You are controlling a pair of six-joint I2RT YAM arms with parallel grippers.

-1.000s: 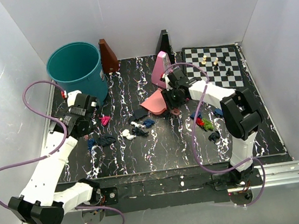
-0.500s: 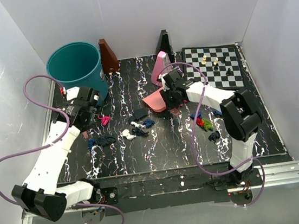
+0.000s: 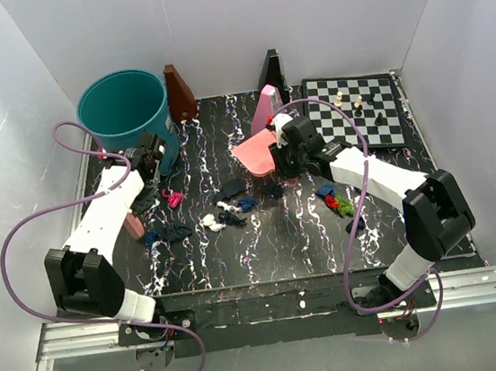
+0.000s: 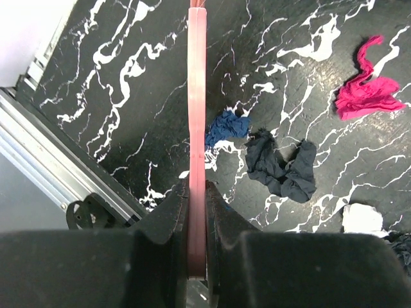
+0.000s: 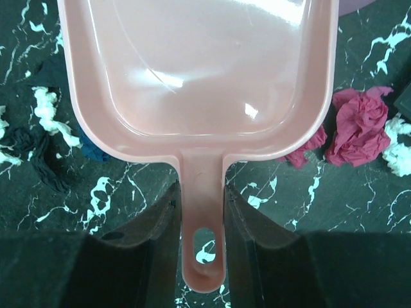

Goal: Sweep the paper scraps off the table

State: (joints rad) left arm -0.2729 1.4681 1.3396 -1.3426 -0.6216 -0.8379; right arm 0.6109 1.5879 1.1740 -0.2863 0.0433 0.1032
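Observation:
Paper scraps lie on the black marbled table (image 3: 282, 245): a magenta one (image 3: 174, 197), dark blue ones (image 3: 174, 233), white ones (image 3: 209, 221), and red and green ones (image 3: 339, 202). My left gripper (image 3: 143, 196) is shut on a thin pink tool (image 4: 197, 96), seen edge-on, just left of a blue scrap (image 4: 228, 125) and a dark scrap (image 4: 282, 168). My right gripper (image 3: 286, 161) is shut on the handle (image 5: 203, 244) of the empty pink dustpan (image 5: 199, 64), held low over the table. Magenta scraps (image 5: 359, 125) lie beside its right edge.
A teal bin (image 3: 126, 114) stands at the back left, close to my left wrist. A chessboard (image 3: 383, 119) with small pieces is at the back right. Brown (image 3: 180, 92), black (image 3: 272, 72) and pink (image 3: 266, 109) wedges stand along the back. White walls enclose the table.
My left gripper has moved down a little, carrying the pink tool. My right gripper has moved the dustpan slightly back and up. My left grip is unchanged; my right gripper has closed on the dustpan's handle.

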